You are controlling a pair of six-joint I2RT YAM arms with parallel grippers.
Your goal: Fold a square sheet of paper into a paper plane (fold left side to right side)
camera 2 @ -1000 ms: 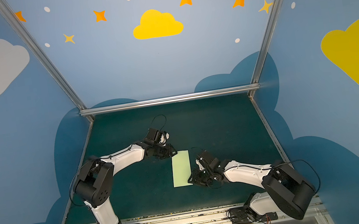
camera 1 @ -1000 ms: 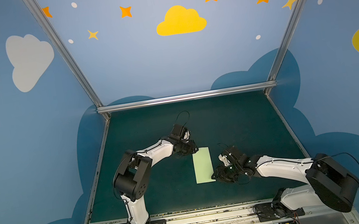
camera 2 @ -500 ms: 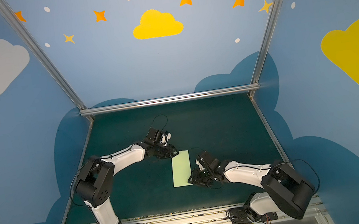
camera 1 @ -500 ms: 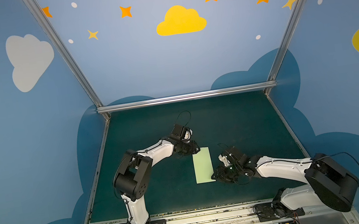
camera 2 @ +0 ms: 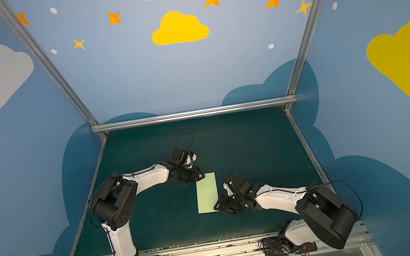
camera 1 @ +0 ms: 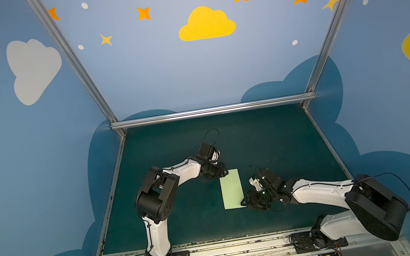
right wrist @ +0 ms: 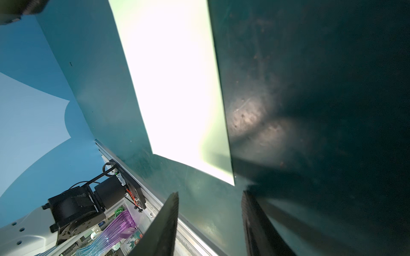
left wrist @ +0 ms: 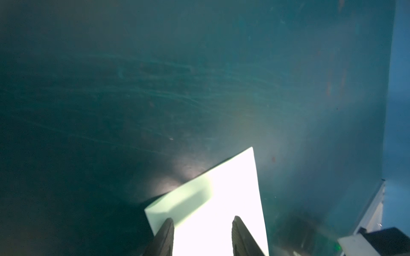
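Table point(camera 1: 269, 138): dark green, flat.
Paper plane point(camera 1: 231, 190): pale green, a narrow rectangle so far, lying flat mid-table in both top views.
Left hand point(left wrist: 203, 219): moderately parted, over the paper's far left corner.
Right hand point(right wrist: 209, 192): moderately parted, empty, just beside its near right corner.

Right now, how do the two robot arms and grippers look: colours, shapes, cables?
The left arm and right arm are alike: white shell links between bulky black joint housings, thin black cables looping at wrist and base. The left gripper and right gripper have two dark, tapered, ribbed fingers.
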